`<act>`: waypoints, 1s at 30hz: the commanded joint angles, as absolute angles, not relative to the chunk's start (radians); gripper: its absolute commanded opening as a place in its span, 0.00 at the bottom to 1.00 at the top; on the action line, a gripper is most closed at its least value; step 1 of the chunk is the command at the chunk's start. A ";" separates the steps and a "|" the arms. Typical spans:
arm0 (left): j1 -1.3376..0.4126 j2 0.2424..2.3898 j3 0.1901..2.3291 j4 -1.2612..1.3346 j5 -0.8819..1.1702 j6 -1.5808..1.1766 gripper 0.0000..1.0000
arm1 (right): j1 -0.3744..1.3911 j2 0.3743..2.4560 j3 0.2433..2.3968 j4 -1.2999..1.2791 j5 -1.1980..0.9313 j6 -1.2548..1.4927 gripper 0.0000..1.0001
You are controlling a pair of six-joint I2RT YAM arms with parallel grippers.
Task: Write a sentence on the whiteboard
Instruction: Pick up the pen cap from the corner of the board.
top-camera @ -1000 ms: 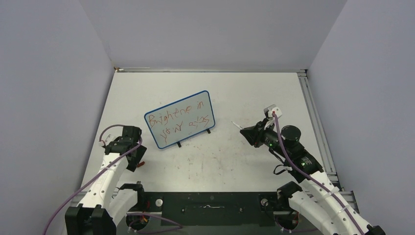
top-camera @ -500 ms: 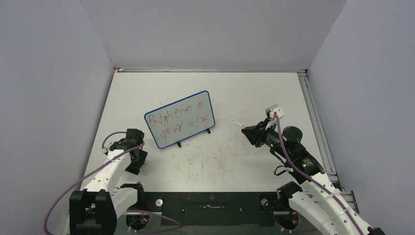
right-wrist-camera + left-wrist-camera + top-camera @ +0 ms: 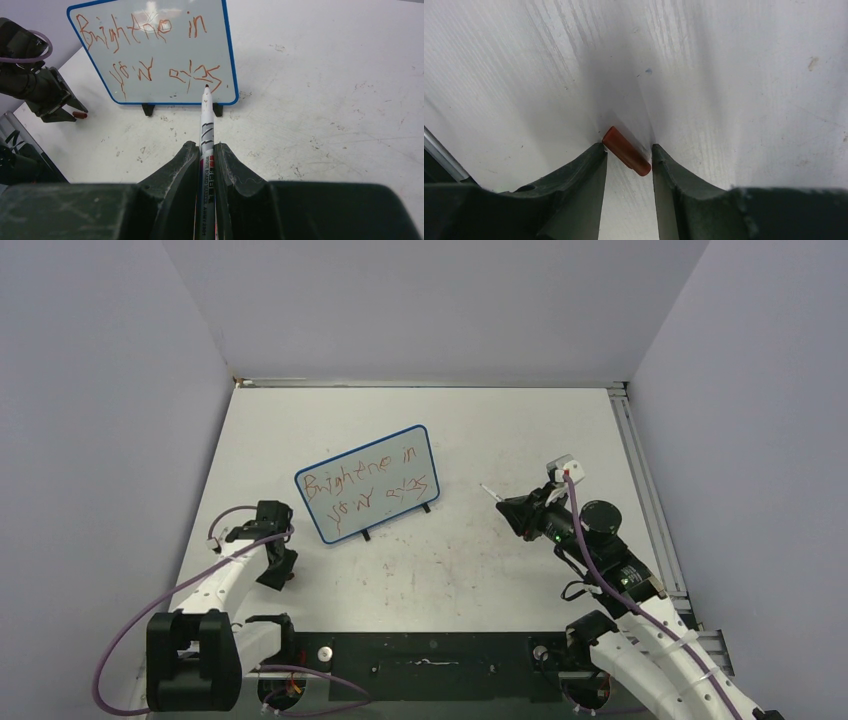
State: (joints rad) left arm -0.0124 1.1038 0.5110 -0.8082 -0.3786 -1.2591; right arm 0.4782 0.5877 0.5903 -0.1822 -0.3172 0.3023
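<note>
White tabletop (image 3: 520, 430); whiteboard (image 3: 372, 487) sentence (image 3: 360, 474) "Brightene in your"; marker (image 3: 206, 150) "WHITE BOARD"

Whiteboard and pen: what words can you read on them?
"Brightne in": top line of the red writing on the whiteboard, wobbly letters.
"your eyes": second line, roughly; hard to make out.
"WHITE BOARD": printed along the marker; the smaller print beside it is too blurred to read.

High behind the arm bases, we're looking down across the whole bench (image 3: 500, 430). Left wrist view: we're right up close, facing down onto a red cap (image 3: 626, 158). Right wrist view: low, looking forward along the marker (image 3: 206, 130) at the whiteboard (image 3: 160, 52), with the left pincer (image 3: 70, 112) in frame too, as overhead.
</note>
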 commanded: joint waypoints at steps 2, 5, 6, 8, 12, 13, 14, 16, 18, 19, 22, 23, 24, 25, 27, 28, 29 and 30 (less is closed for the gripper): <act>0.009 1.122 0.500 -0.722 -0.402 -1.225 0.33 | 0.474 0.575 0.621 -0.154 -0.295 0.296 0.05; 0.035 1.146 0.500 -0.707 -0.399 -1.201 0.27 | 0.474 0.572 0.622 -0.156 -0.295 0.294 0.05; 0.038 1.154 0.499 -0.701 -0.395 -1.193 0.23 | 0.475 0.571 0.623 -0.157 -0.293 0.295 0.05; 0.046 1.159 0.501 -0.690 -0.390 -1.175 0.15 | 0.474 0.571 0.623 -0.160 -0.292 0.295 0.05; 0.054 1.136 0.509 -0.688 -0.371 -1.150 0.00 | 0.475 0.567 0.621 -0.151 -0.321 0.293 0.05; 0.054 1.121 0.513 -0.686 -0.361 -1.140 0.00 | 0.474 0.565 0.617 -0.139 -0.347 0.291 0.05; 0.054 1.108 0.517 -0.685 -0.351 -1.129 0.00 | 0.474 0.564 0.610 -0.128 -0.383 0.289 0.05; 0.054 1.072 0.529 -0.691 -0.328 -1.111 0.00 | 0.474 0.560 0.599 -0.106 -0.432 0.288 0.05; 0.045 1.031 0.543 -0.708 -0.292 -1.102 0.00 | 0.475 0.554 0.579 -0.075 -0.476 0.292 0.06; 0.033 1.014 0.551 -0.720 -0.275 -1.108 0.00 | 0.479 0.551 0.567 -0.058 -0.498 0.298 0.06; -0.018 0.936 0.554 -0.734 -0.207 -1.155 0.00 | 0.489 0.542 0.526 0.009 -0.519 0.333 0.06; -0.037 0.902 0.547 -0.733 -0.186 -1.174 0.00 | 0.495 0.540 0.510 0.041 -0.514 0.350 0.05; -0.050 0.867 0.543 -0.732 -0.170 -1.192 0.00 | 0.505 0.537 0.494 0.068 -0.504 0.370 0.05; -0.062 0.834 0.541 -0.737 -0.160 -1.213 0.00 | 0.519 0.536 0.480 0.089 -0.491 0.386 0.05; -0.090 0.775 0.535 -0.731 -0.141 -1.246 0.00 | 0.564 0.535 0.454 0.143 -0.448 0.413 0.05; -0.106 0.751 0.533 -0.725 -0.135 -1.263 0.00 | 0.600 0.538 0.441 0.165 -0.414 0.428 0.05; -0.127 0.735 0.530 -0.719 -0.130 -1.284 0.00 | 0.642 0.548 0.431 0.186 -0.368 0.436 0.05; -0.151 0.722 0.525 -0.705 -0.123 -1.303 0.00 | 0.689 0.564 0.418 0.207 -0.304 0.442 0.05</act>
State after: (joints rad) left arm -0.0902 0.7818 0.5171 -0.7326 -0.1799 -1.2076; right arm 0.5720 0.5438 0.4484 0.0307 -0.4393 0.3832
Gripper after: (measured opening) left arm 0.063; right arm 0.150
